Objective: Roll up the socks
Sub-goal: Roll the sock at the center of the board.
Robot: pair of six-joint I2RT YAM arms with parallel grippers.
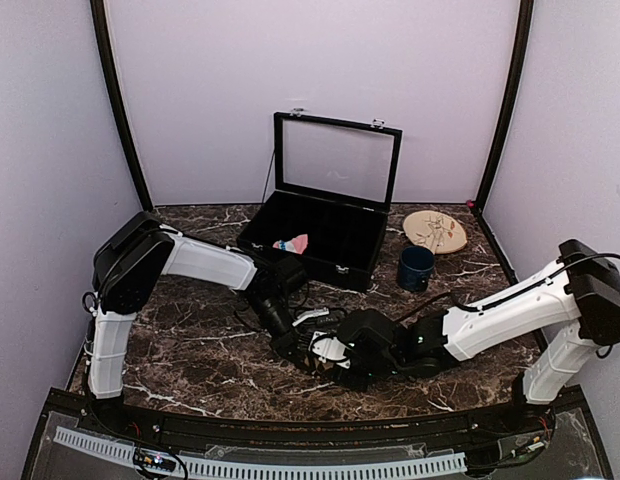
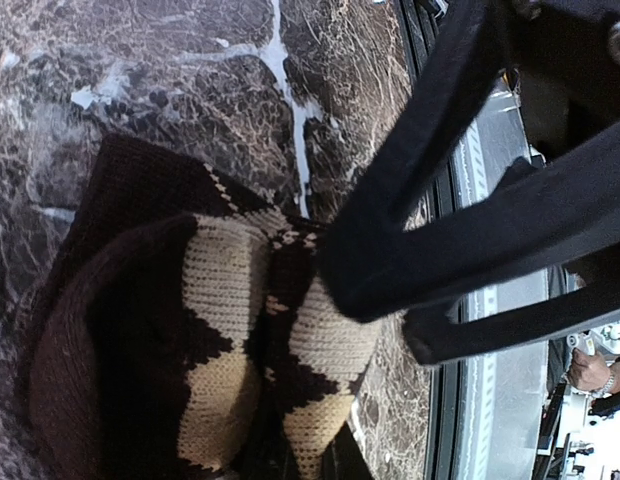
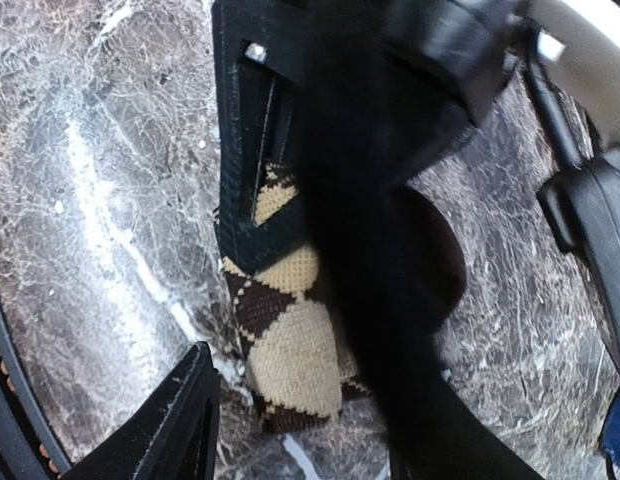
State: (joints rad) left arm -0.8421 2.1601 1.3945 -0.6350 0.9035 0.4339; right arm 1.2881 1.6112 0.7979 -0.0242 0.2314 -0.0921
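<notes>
Plainly, left tool [image 2: 385, 315] pinches brown argyle sock [image 2: 220, 370] on marbled table [image 2: 140, 80].

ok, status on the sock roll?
Left gripper shut on brown argyle sock, bunched on table. Right gripper open, straddling it. Pink sock sits in black case. Nothing blocking.

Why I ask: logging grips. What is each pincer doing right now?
Left pincer: closed, pinching the brown sock.
Right pincer: open, at the same sock, not gripping it.
</notes>
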